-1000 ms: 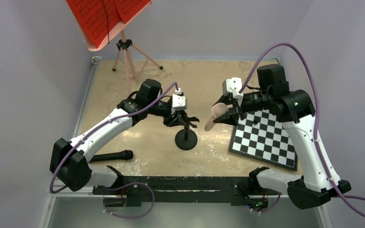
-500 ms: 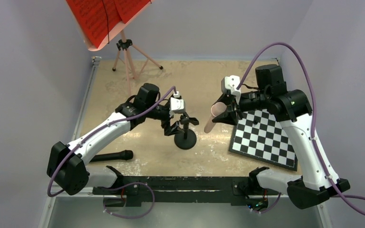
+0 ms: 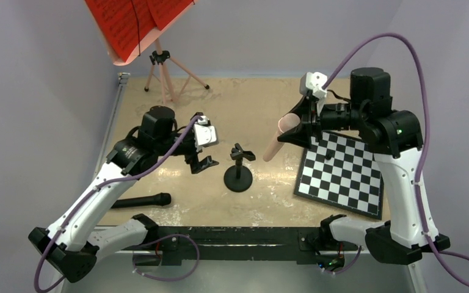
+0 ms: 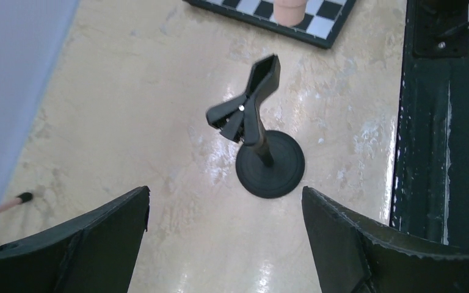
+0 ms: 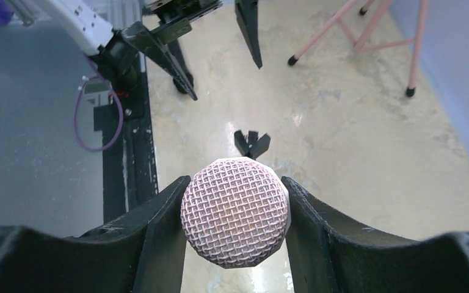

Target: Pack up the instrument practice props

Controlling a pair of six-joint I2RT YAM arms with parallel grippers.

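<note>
The right gripper (image 3: 293,129) is clamped on a pink microphone (image 5: 235,210), held off the table at two o'clock from the black clip stand (image 4: 262,146). The left gripper (image 4: 224,195) gapes wide and empty at nine o'clock from that stand, apart from it. The black microphone (image 3: 140,200) lies at eight o'clock, and the pink music stand (image 3: 162,67) with its red sheet-music pages (image 3: 134,21) stands at eleven.

Pink mic (image 5: 235,220) between right gripper (image 5: 234,186) jaws: only mesh head shows, body hidden behind. Pink stand legs, far beyond jaws: top cut off.
</note>
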